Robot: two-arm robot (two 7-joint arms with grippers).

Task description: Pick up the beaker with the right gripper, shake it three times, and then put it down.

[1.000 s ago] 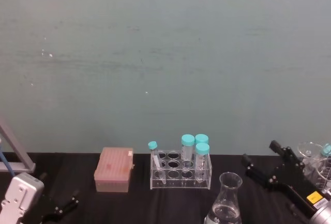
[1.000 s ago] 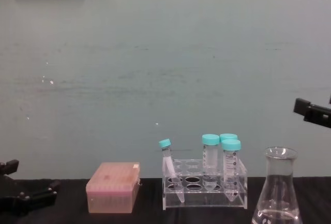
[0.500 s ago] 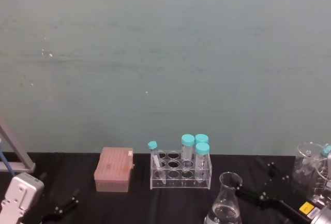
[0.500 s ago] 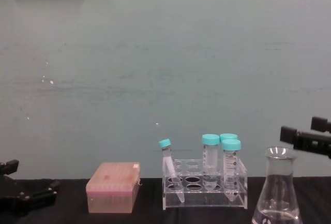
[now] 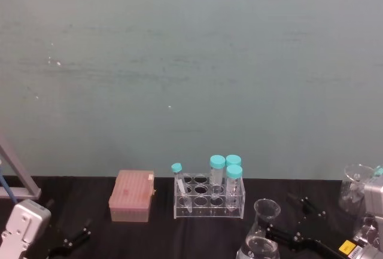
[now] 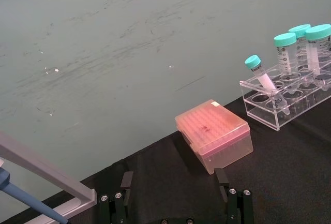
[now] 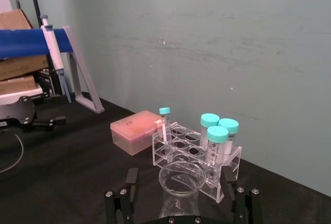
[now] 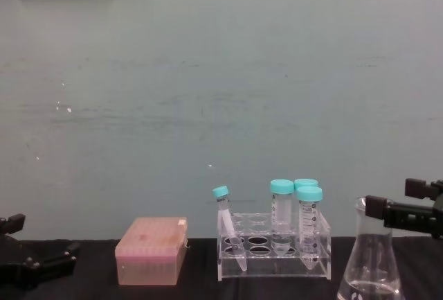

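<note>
The beaker, a clear conical flask with a little liquid, stands on the black table at the front right, also in the chest view. My right gripper is open at neck height just right of it, its black fingers reaching to the neck. In the right wrist view the beaker's rim sits between and just ahead of the right gripper; the spread fingers do not touch the glass. My left gripper rests open low at the front left.
A clear rack with teal-capped tubes stands behind and left of the beaker. A pink tip box sits left of the rack. More glassware stands at the far right. A pipette stand is at the far left.
My right gripper has come down and moved left toward the beaker, from above and to the right of it to level with its neck. The beaker and left arm have not moved.
</note>
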